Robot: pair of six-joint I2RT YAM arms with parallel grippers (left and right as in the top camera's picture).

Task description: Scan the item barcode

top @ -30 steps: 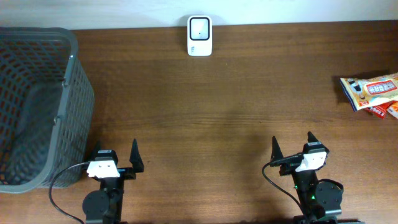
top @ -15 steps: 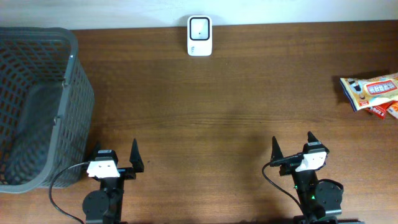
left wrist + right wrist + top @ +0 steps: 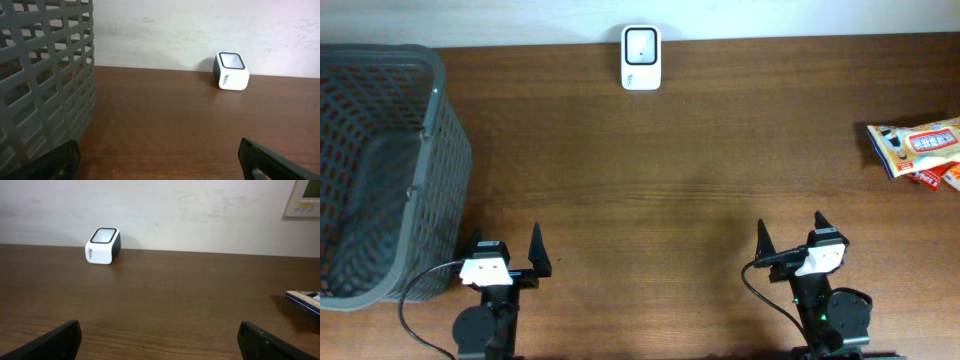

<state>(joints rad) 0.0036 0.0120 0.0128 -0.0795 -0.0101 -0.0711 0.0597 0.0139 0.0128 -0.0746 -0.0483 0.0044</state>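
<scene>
Item is a snack packet (image 3: 918,150): flat, glossy, orange and white print with a red corner. It lies on the table (image 3: 650,180) at the far right edge, partly cut off by the frame. White scanner (image 3: 641,57) sits at the back edge, centre, window up. Grey mesh basket (image 3: 430,110) far left. Left gripper (image 3: 506,245) and right gripper (image 3: 790,228) are at the near edge, fingers spread wide, holding nothing.

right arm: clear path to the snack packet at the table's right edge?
Probably yes. The right gripper has its jaws open, and only bare table lies between it and the snack packet. The packet runs past the frame edge, so reach is unconfirmed.
</scene>
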